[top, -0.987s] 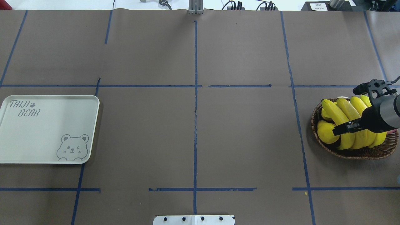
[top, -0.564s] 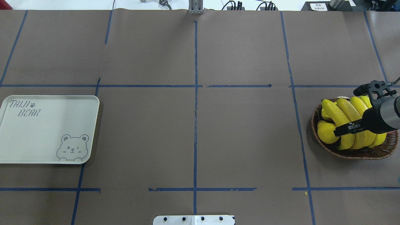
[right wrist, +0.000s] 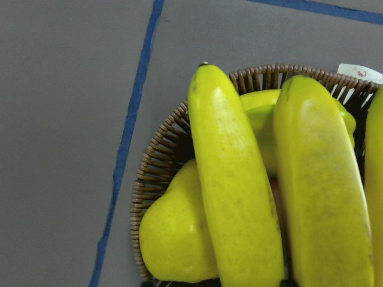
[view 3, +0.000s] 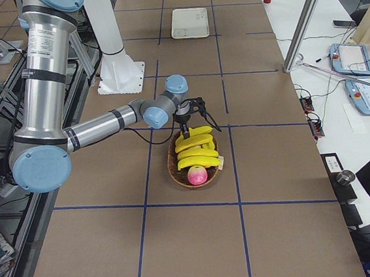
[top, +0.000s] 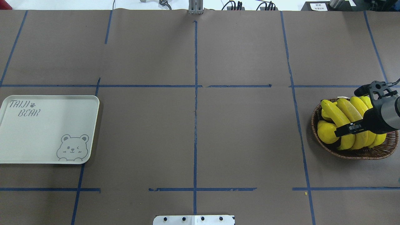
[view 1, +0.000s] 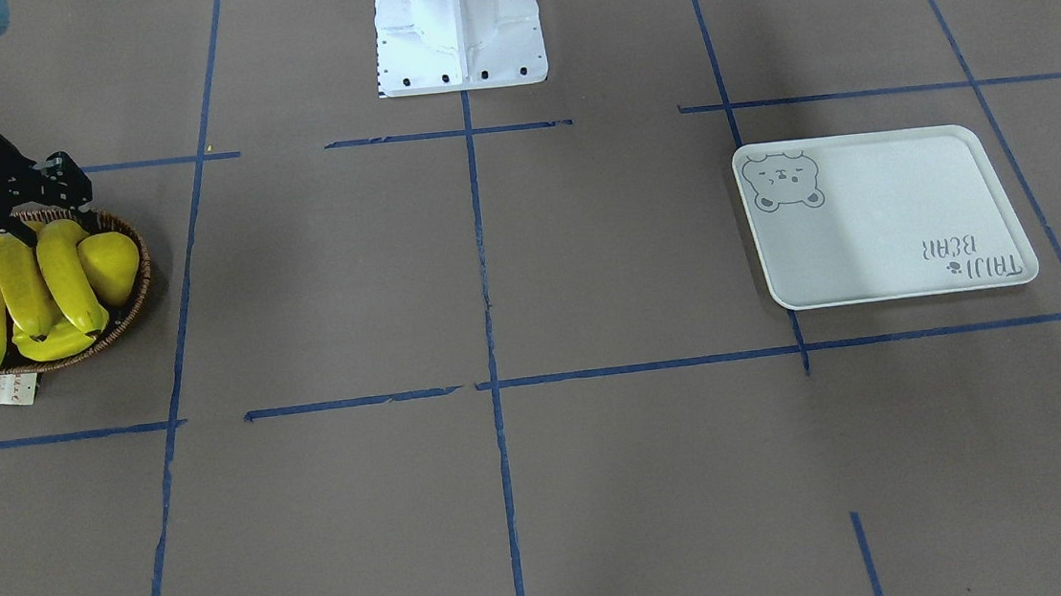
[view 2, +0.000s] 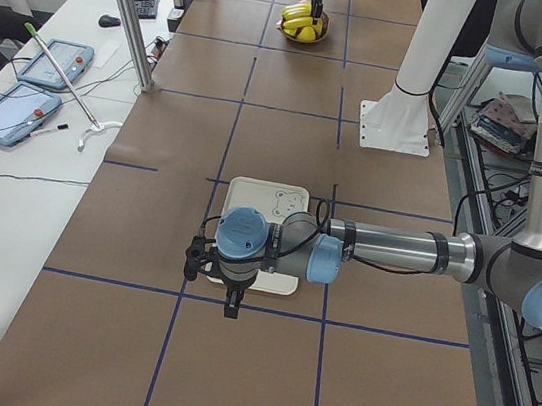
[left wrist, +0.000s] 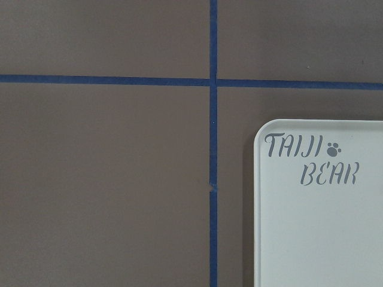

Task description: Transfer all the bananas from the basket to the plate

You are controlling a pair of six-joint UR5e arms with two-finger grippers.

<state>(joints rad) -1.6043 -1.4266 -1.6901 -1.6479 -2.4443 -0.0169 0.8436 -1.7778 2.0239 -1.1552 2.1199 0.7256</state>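
Observation:
Several yellow bananas lie side by side in the brown wicker basket at the table's right end. The front-facing view also shows the bananas and basket. My right gripper hovers over them, open, its fingers spread wide across the bunch and holding nothing. In its wrist view the bananas fill only the right part of the frame. The white bear plate lies bare at the far left. My left gripper hangs by the plate; I cannot tell whether it is open or shut.
A stubby yellow pear sits at the basket's left side, and a pink fruit at its other end. A paper tag hangs off the basket. The robot's white base stands mid-table at the near edge.
My right gripper has drifted slightly to the right over the bananas and stays open. The bananas and plate have not moved.

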